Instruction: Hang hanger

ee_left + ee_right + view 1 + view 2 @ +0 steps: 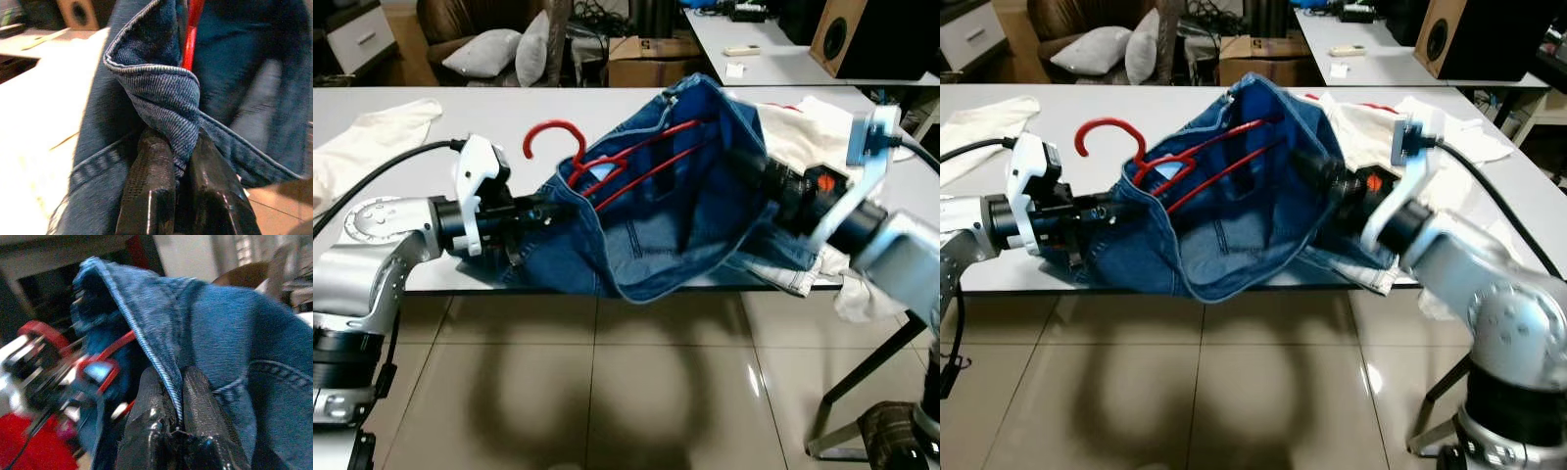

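A blue denim garment is stretched open over the front edge of a white table (431,117). A red hanger (607,162) lies partly inside the garment, its hook (553,135) sticking out over the table. My left gripper (540,211) is shut on the left side of the opening (168,103). My right gripper (754,162) is shut on the right side of the opening (161,367). Both pinch denim between the black fingers (151,191).
White garments lie on the table at the far left (367,142) and behind my right arm (808,127). A second table (773,54), a speaker (847,34), a cardboard box (651,59) and cushions (494,49) stand beyond. Tiled floor (607,392) lies below.
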### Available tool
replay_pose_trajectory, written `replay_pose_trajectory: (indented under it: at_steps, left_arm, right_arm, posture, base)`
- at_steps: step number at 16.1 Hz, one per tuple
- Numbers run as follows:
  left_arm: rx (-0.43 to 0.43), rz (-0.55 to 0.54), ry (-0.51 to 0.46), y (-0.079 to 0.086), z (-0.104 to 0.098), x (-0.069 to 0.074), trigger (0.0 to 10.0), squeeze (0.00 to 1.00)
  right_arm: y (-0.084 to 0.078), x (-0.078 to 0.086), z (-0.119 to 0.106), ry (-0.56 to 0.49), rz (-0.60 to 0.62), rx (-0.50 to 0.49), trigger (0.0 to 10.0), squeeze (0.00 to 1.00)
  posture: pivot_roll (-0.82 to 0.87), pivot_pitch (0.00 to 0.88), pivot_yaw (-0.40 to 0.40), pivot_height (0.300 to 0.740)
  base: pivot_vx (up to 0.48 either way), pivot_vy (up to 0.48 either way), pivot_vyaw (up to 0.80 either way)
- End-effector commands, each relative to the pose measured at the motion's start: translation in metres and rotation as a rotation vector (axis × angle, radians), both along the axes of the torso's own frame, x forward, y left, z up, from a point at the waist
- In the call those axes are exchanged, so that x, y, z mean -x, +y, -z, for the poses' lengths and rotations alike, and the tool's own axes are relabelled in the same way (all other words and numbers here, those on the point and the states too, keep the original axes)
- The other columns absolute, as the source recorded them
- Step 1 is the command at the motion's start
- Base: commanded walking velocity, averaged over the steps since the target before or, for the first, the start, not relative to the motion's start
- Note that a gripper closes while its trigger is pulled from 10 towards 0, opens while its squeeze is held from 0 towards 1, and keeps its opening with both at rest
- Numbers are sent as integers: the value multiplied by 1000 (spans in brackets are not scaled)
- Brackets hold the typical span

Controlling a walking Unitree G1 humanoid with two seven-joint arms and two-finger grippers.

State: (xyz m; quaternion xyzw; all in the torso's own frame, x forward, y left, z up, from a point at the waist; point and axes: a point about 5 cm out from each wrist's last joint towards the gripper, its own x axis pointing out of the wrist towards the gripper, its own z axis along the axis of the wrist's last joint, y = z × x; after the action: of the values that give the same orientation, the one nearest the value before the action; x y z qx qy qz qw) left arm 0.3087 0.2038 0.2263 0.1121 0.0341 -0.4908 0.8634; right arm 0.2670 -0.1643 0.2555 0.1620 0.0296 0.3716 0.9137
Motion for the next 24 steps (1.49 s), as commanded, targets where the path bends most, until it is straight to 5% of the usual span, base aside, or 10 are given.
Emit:
replay_pose_trajectory:
  at_steps: [1,4,7,9,13,18,19,20,21,24]
  left_arm:
    - [3,-52,-39,7,-11,-4,0,0]
    - [-126,-219,-23,22,-1,-16,0,0]
    - [17,-300,-35,25,-14,-27,0,0]
    - [96,-227,-5,19,-21,-24,0,0]
    - [237,-75,23,9,-35,-13,0,0]
    - [262,20,53,-18,-33,-12,0,0]
    - [200,45,60,-27,-24,-10,0,0]
    - [180,54,61,-31,-21,-9,0,0]
    - [168,67,65,-34,-19,-8,0,0]
    - [139,61,67,-32,-19,-10,0,0]
  right_arm:
    - [6,7,0,-2,-49,26,0,0]
    - [9,15,-2,-53,-100,87,0,0]
    - [10,23,15,-22,-153,249,0,0]
    - [2,17,35,4,-68,399,0,0]
    - [-19,-5,35,-67,131,468,0,0]
    - [8,-12,65,-77,68,506,0,0]
    - [13,-14,64,-113,46,457,10000,0]
    - [14,-14,60,-136,29,411,10000,345]
    - [13,-12,53,-178,3,388,10000,1000]
    - [-4,10,32,-283,-195,416,10000,1000]
  posture:
    - [-17,0,34,740]
    - [-18,0,36,740]
    - [-26,0,39,740]
    - [-26,0,39,740]
    - [-24,0,37,740]
    - [-18,0,34,740]
    - [-14,0,33,740]
    - [-9,0,32,740]
    - [-10,0,35,740]
    - [-3,0,38,740]
  base:
    - [0,0,0]
    - [0,0,0]
    - [0,0,0]
    - [0,0,0]
    - [0,0,0]
    - [0,0,0]
    - [0,0,0]
    - [0,0,0]
    - [0,0,0]
    - [0,0,0]
